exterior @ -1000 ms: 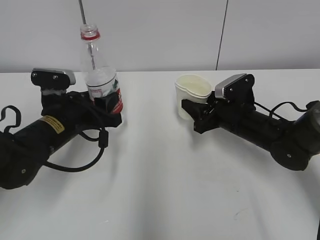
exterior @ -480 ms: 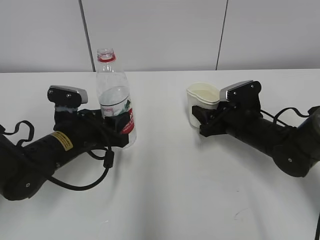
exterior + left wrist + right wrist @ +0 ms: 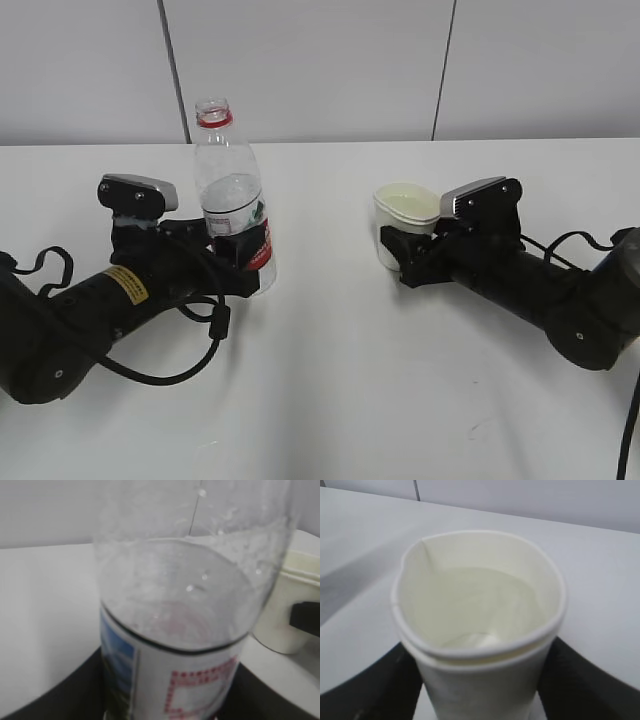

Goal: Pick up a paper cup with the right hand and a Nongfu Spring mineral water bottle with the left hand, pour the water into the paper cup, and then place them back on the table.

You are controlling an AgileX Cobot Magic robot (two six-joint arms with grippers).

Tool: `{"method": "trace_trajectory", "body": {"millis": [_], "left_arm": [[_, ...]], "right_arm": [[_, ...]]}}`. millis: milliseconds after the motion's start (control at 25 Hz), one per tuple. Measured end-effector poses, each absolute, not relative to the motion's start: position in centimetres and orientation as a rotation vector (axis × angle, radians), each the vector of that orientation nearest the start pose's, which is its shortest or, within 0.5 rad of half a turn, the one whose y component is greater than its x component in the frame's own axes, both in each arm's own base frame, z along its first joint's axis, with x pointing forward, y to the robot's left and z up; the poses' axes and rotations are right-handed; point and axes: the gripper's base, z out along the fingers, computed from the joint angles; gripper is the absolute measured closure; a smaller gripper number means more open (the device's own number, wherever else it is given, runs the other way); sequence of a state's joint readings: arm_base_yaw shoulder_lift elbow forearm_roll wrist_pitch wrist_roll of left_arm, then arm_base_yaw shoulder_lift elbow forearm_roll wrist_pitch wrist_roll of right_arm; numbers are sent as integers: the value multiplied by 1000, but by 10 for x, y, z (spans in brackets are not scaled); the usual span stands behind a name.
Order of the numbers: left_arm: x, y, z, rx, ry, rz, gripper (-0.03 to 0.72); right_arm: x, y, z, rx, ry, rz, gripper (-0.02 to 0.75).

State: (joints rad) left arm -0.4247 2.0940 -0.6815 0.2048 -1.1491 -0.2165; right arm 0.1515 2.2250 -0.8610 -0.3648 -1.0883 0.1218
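Note:
The Nongfu Spring bottle point(image 3: 228, 190) stands upright, uncapped, with its base on the white table point(image 3: 330, 380). My left gripper point(image 3: 240, 252) is opening around its red-and-white label. In the left wrist view the bottle point(image 3: 175, 630) fills the frame, with my black fingers point(image 3: 75, 690) on either side of it. The white paper cup point(image 3: 405, 215) sits upright on the table to the right, and my right gripper point(image 3: 398, 252) is opening around its lower wall. In the right wrist view the cup point(image 3: 480, 610) shows a creased rim and a faint glint of water point(image 3: 470, 641) at the bottom.
A grey panelled wall runs behind the table's far edge. Both forearms lie low over the table, and the left arm's black cable point(image 3: 200, 340) loops across the surface. The cup also shows at the right edge of the left wrist view point(image 3: 285, 615).
Both arms came down over the last second. The bottle went from tilted to upright and settled on the table. The cup lowered and its squeezed rim now looks rounder.

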Motion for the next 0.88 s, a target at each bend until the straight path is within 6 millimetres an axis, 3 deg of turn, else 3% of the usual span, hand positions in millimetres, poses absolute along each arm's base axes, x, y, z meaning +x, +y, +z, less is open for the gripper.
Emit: {"method": "trace_trajectory", "body": {"millis": [120, 280, 440, 600, 880], "left_arm": [[307, -157, 94, 398, 1741, -567, 216], [305, -157, 92, 405, 1757, -566, 136], [290, -150, 91, 418, 1792, -553, 121], [272, -139, 100, 425, 1801, -500, 120], [269, -109, 115, 350, 1841, -161, 120]], "right_arm": [[372, 86, 72, -411, 1734, 360, 101], [363, 85, 67, -406, 1753, 367, 76], [342, 81, 58, -389, 1818, 372, 76], [322, 71, 62, -301, 1866, 335, 89], [302, 47, 66, -90, 1922, 155, 118]]}}
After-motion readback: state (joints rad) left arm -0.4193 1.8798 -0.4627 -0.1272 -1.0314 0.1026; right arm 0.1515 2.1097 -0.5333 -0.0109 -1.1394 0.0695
